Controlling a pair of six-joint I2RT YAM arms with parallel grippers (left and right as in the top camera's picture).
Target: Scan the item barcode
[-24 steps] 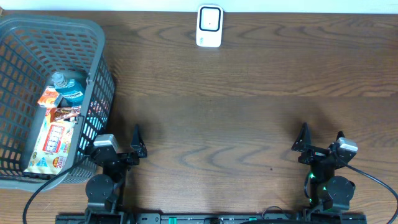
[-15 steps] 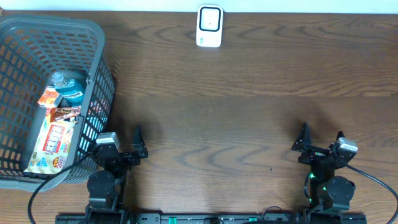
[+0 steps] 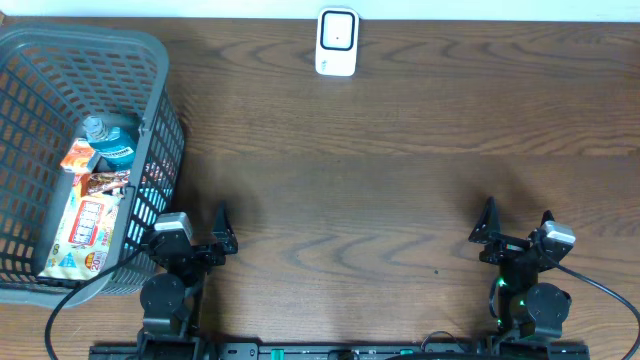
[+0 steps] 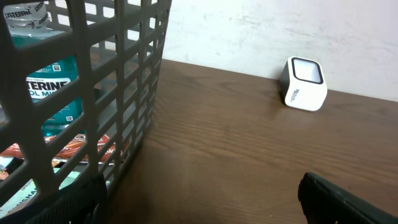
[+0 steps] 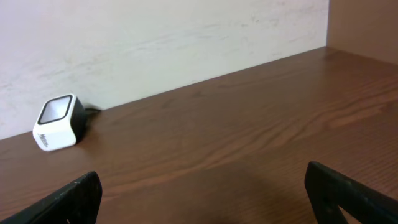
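Your left gripper [image 3: 192, 220] stood with its jaws spread wide and nothing between them, raised above the near edge of the table [image 3: 400, 150], just beside the near right corner of the grey basket [image 3: 165, 70]. In its wrist view you had one dark fingertip [image 4: 74, 202] against the basket's mesh wall and the other at the lower right. Your right gripper [image 3: 517, 218] was likewise fully open and empty, by the near edge on the right side, well apart from the left one, with bare wood in front of it. The things to scan sat inside the basket at the far left of the table. A blue mouthwash bottle [image 3: 108, 135] (its label read Listerine through the mesh) was at the far end of the heap, upright by the look of the left wrist view. An orange snack packet [image 3: 78, 156] touched it on its left, a brown bar wrapper [image 3: 105, 182] lay just nearer, and a large pale packet [image 3: 85, 225] lay nearest you, by the basket's right wall. The white barcode scanner [image 3: 337, 42] stood at the far edge of the table, roughly midway between the two arms, close to the white wall [image 5: 155, 37], its dark window tilted up and toward the arms. It was well apart from the basket and from both grippers.
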